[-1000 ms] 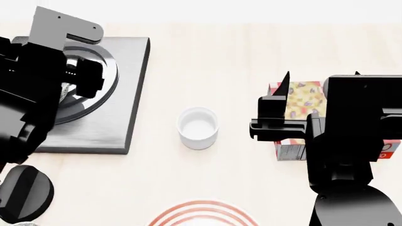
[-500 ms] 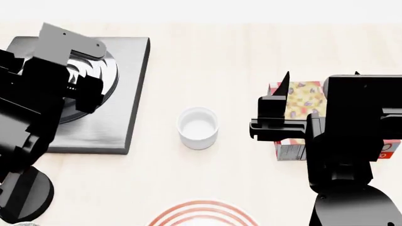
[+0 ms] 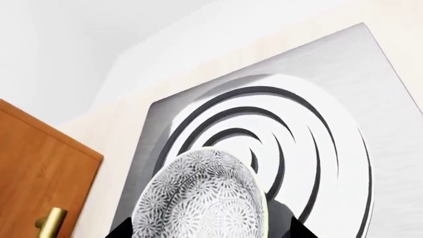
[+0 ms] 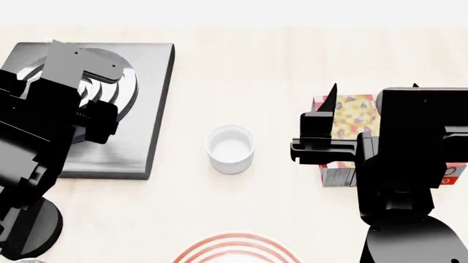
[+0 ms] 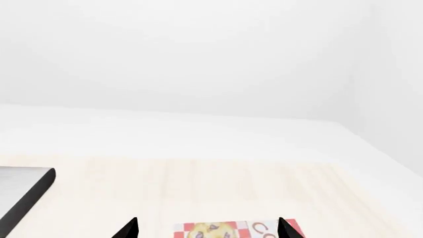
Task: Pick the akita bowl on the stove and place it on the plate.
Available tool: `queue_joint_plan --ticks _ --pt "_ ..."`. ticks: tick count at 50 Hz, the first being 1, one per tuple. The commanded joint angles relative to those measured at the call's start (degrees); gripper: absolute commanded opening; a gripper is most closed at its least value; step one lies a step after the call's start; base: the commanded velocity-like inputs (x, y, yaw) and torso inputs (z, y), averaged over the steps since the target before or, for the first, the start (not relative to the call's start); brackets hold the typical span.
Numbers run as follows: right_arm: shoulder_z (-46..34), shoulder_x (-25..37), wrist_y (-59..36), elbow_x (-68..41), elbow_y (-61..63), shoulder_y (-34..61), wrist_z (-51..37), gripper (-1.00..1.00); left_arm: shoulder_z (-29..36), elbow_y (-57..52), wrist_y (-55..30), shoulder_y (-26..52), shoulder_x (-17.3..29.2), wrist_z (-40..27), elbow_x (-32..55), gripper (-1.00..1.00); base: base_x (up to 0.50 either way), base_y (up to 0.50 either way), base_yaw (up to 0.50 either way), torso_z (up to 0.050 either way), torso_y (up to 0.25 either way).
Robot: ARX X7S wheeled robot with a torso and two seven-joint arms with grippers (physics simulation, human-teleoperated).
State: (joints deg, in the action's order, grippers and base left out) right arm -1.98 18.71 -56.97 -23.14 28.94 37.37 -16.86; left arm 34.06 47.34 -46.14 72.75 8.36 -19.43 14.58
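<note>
From the left wrist view, the akita bowl sits tipped on edge between the left gripper, whose two dark tips flank it, spread wide and not gripping it, on the stove and its ringed burner. From the head view, the left arm has drawn back toward the robot over the last second, uncovering more of the stove; I judge the bowl is still on the stove, though the arm hides it here. The plate shows only its red-ringed edge near the robot, past the white cup. The right gripper hangs by the cereal box. In the right wrist view its jaws stand spread over that box, empty.
</note>
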Motion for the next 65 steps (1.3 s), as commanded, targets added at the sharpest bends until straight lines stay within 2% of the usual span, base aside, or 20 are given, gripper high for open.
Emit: queue_joint_plan --ticks 1,57,58,65 --pt "-0.02 0.10 -0.12 -0.24 0.04 0.11 -0.20 1.00 0.18 -0.04 -0.41 -0.51 0.20 -0.18 0.18 1.00 0.00 0.00 0.00 0.000 0.000" --pt "-0.36 0.68 0.02 -1.37 -0.03 0.28 -1.02 1.00 1.68 3.03 1.01 -0.94 0.49 0.72 0.31 1.00 0.00 0.00 0.00 0.000 0.000" --pt "-0.37 0.68 0.04 -1.38 -0.05 0.27 -1.04 1.00 1.75 2.95 0.88 -0.93 0.56 0.75 0.30 -1.00 0.00 0.00 0.00 0.000 0.000" --pt "-0.55 0.73 0.37 -1.37 -0.38 0.31 -1.07 1.00 2.07 4.74 2.19 -0.87 0.38 1.01 0.06 -1.00 0.00 0.00 0.00 0.000 0.000"
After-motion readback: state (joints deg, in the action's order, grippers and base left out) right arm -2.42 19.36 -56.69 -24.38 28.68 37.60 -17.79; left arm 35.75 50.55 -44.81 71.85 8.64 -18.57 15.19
